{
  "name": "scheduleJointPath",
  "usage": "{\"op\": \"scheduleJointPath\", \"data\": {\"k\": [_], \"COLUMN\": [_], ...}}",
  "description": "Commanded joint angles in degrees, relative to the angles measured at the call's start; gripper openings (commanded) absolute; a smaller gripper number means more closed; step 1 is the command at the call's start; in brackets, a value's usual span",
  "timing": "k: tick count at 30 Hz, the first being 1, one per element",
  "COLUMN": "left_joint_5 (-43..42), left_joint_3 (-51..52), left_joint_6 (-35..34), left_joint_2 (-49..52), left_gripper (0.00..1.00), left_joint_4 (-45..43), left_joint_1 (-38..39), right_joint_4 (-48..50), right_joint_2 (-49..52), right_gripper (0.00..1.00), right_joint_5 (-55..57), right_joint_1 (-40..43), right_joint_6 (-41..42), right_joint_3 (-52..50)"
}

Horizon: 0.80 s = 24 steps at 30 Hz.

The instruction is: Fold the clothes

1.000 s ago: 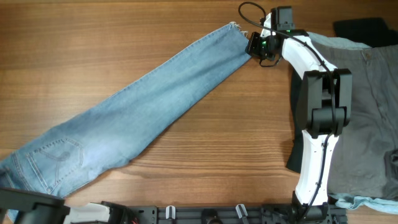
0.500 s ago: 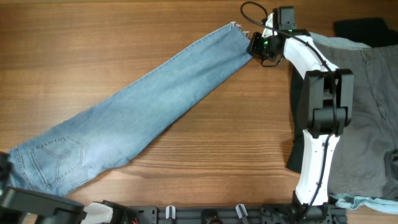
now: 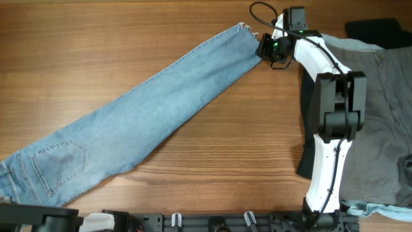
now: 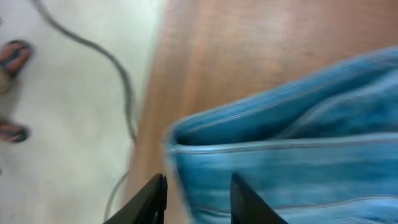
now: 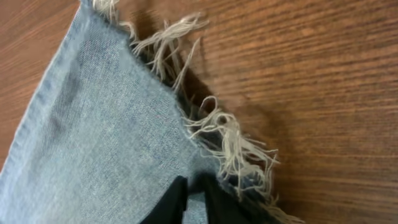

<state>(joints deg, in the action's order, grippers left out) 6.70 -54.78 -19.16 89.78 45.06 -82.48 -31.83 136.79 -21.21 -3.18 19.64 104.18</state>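
Observation:
Long light-blue jeans lie diagonally on the wooden table, with the waist and a stitched back pocket at the lower left and the frayed hem at the upper right. My right gripper is shut on the denim just behind the frayed hem, its fingers pinched together. My left gripper is open at the table's left edge. The blurred blue waistband lies between and ahead of its fingers.
Grey-khaki trousers lie at the right, beside my right arm. A black garment sits at the back right corner. The floor and a cable show past the table's left edge.
My left arm has dropped back toward the lower left corner, and the jeans' waist end has shifted slightly. My right gripper has stayed on the hem.

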Motion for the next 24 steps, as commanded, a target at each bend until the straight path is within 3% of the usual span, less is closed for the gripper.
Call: {"op": "scheduleJointPath", "data": {"k": [1,5,6,8,13,19,21,24], "left_joint_5": [-14.0,-16.9,-16.9,-16.9,-16.7,-16.1,-16.1,-16.1], "left_joint_3": [-2.5,-6.4,-8.2,-9.7,-10.4,-10.4,-10.4,-10.4], "left_joint_6": [5.9,10.0,10.0,10.8,14.5,14.4,14.5,14.5], "left_joint_2": [-0.8,-2.5,-3.8,-5.6,-10.0,-10.3,-10.3,-10.3], "left_gripper": [0.34,0.37,0.38,0.38,0.49,0.49,0.49,0.49], "left_joint_4": [-0.6,2.0,3.3,4.0,3.7,5.4,5.4,5.7], "left_joint_1": [2.7,8.1,10.8,14.6,25.3,32.1,33.2,34.3], "right_joint_4": [-4.8,-6.6,-6.7,-6.9,-6.4,-2.3,-0.8,-1.7], "right_joint_2": [1.3,-6.3,-8.5,-9.1,-7.6,-0.9,1.7,3.0], "right_gripper": [0.2,0.26,0.2,0.16,0.15,0.15,0.11,0.04], "right_joint_5": [3.8,1.6,-1.9,-6.7,-8.4,-8.4,-4.8,10.8], "right_joint_1": [1.6,1.5,1.5,1.1,-2.9,-6.4,-6.0,-3.1], "right_joint_6": [-8.8,-13.7,-14.0,-15.1,-15.2,-14.9,-10.3,0.0], "right_joint_3": [0.4,0.9,0.9,0.9,-2.2,-3.5,-3.4,-3.4]}}
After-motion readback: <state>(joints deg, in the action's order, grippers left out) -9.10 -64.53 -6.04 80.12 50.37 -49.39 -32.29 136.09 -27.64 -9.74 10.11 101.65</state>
